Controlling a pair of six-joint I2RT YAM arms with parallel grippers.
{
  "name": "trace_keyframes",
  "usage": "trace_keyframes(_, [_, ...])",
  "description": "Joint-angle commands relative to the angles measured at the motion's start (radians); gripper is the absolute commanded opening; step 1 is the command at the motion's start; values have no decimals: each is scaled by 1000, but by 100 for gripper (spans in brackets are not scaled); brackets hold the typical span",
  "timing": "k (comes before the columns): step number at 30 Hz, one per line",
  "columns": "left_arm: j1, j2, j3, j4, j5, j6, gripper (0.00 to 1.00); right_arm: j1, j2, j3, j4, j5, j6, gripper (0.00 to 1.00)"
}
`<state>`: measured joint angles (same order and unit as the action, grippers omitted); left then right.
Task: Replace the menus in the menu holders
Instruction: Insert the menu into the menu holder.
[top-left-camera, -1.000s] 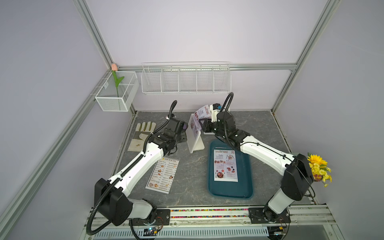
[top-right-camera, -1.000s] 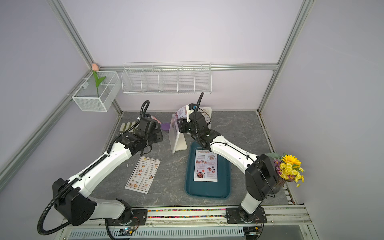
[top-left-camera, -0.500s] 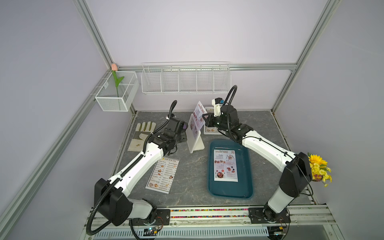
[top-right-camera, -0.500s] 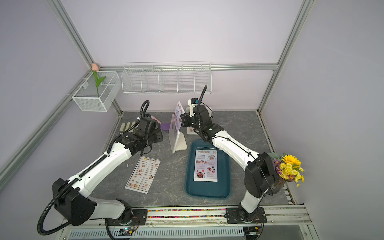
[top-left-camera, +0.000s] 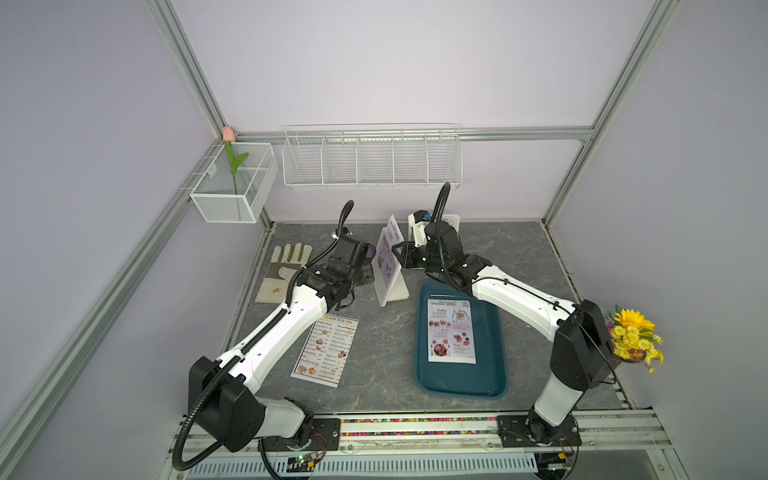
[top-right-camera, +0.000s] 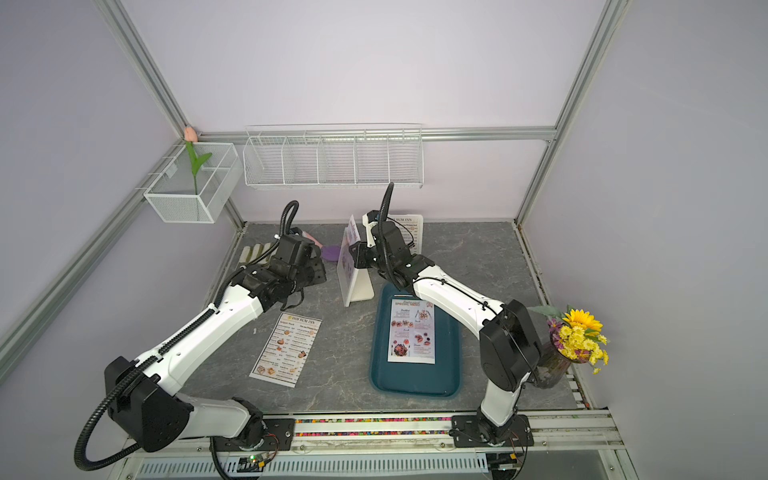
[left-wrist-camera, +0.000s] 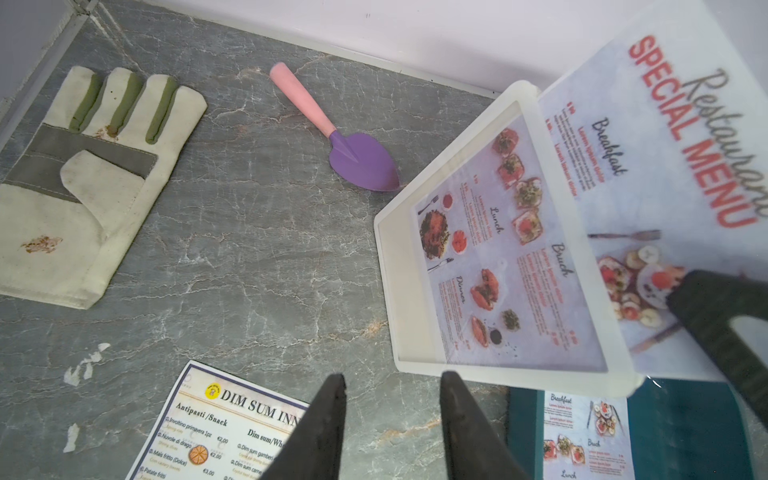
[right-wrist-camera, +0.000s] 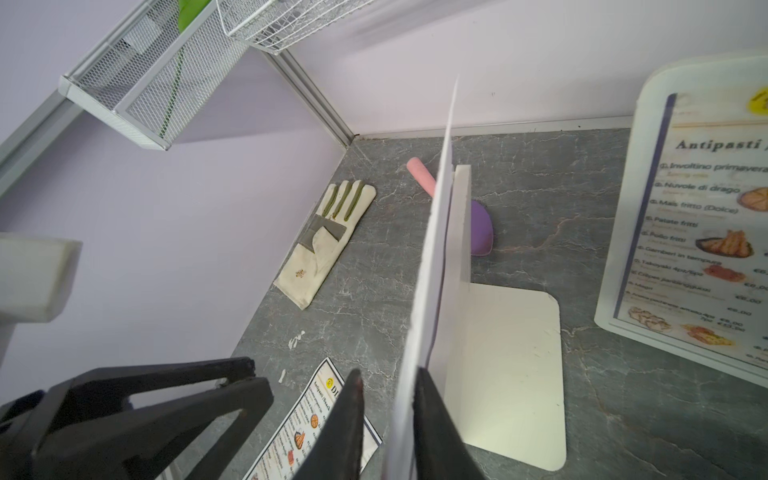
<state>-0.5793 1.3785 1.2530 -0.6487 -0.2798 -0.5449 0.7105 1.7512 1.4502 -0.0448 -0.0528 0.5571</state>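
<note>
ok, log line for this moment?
step: SPECIAL MENU sheet partly in near holder, unseated | right gripper: jaws astride sheet, loose | left gripper: open, empty | far holder: DIM SUM INN menu inside

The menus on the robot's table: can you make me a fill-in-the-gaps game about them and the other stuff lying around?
1. The little shovel has a purple blade and a ____ handle.
2. The loose menu lying flat on the table is headed DIM SUM ____.
3. The tray holds ____ sheet headed SPECIAL MENU.
4. The bunch of flowers is mostly ____.

Missing words: pink, INN, one, yellow.
</note>
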Motion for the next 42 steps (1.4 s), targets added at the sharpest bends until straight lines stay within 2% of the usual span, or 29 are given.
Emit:
trace_keyframes(1, [-2,-5,19,-3,3,-20,40,-14,-31,4,-23,2,-25,30])
trace_keyframes(5, [-2,-3,18,-1,3,-20,40,-32,-45,34,-62,-8,-46,33])
trace_keyframes(16, [-3,1,21,1,10,-20,40,-49,-68,42,-58,-13,-46,30])
trace_keyframes(22, [-2,1,19,2,9,-20,40,-51,-67,54,-62,-9,-46,25])
trace_keyframes(31, [-3,4,21,4,10,-21,39,-49,-59,58,-68,-11,-36,12])
trace_keyframes(42, [-4,0,21,2,9,-21,38,-23,7,67,-66,-24,-18,10])
